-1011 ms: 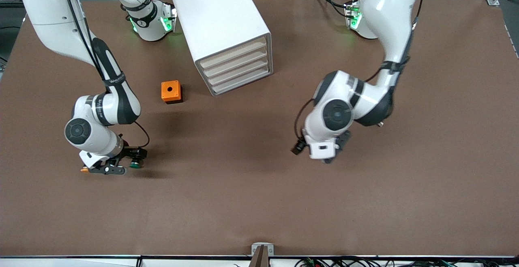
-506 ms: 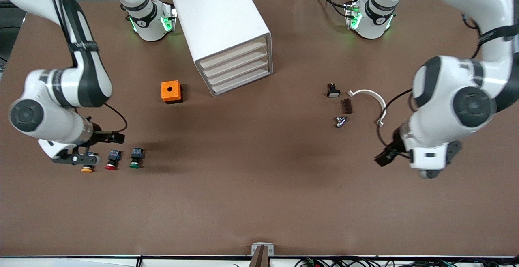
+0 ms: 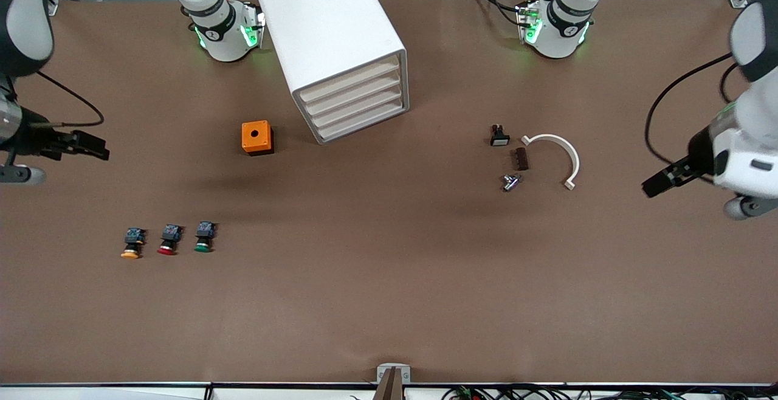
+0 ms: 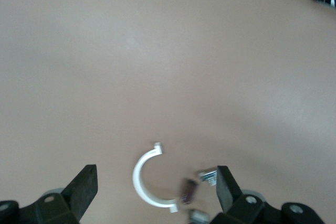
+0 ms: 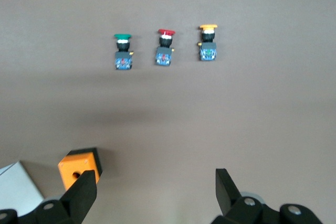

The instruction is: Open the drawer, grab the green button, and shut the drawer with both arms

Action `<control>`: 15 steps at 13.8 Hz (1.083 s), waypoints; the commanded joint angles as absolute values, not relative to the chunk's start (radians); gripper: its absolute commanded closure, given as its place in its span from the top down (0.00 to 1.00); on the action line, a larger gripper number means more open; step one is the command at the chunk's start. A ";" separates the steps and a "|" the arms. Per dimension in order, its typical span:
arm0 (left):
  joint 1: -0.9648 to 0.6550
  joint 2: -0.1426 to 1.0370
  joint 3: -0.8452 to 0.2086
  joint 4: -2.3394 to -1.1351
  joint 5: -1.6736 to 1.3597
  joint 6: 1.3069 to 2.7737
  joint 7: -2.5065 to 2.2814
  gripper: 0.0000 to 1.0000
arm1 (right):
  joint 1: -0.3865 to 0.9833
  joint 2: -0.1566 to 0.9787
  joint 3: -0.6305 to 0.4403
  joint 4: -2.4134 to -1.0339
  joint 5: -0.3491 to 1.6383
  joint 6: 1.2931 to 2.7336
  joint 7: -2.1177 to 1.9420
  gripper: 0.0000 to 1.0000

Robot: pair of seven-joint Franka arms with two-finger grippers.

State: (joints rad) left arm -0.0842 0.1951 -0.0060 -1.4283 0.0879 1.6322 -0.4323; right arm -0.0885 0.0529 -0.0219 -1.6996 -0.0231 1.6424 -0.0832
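No legible text, labels, brand marks, numbers or signs are appearing on any surface in view.

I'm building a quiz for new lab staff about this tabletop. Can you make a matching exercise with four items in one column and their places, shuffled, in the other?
Things:
1. green-capped button
2. orange box
3. white curved piece
4. cabinet

Places:
A. toward the left arm's end of the table, beside a few small dark parts
B. between the two arm bases, all four drawers shut
C. in a row with the red and orange-capped buttons, at the end toward the cabinet
D. beside the cabinet, toward the right arm's end

Pairs: 1-C, 2-D, 3-A, 4-B
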 commanded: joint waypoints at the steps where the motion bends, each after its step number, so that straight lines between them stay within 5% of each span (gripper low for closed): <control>1: -0.029 0.051 -0.028 -1.580 0.091 1.637 -0.278 1.00 | -0.086 0.061 -0.002 -1.626 -0.014 1.554 0.020 1.00; 6: 0.031 -0.083 -0.071 -1.683 0.037 1.631 -0.179 1.00 | -0.078 0.063 -0.005 -1.620 -0.020 1.551 -0.008 1.00; 15: 0.023 -0.132 -0.118 -1.687 0.014 1.568 -0.178 1.00 | -0.043 0.086 -0.003 -1.510 -0.011 1.488 -0.037 1.00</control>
State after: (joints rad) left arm 0.0131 -0.1076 -0.1104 -1.6634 0.0410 1.5767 -0.1966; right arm -0.0505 0.0576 0.0009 -1.5910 -0.0208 1.5466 -0.0276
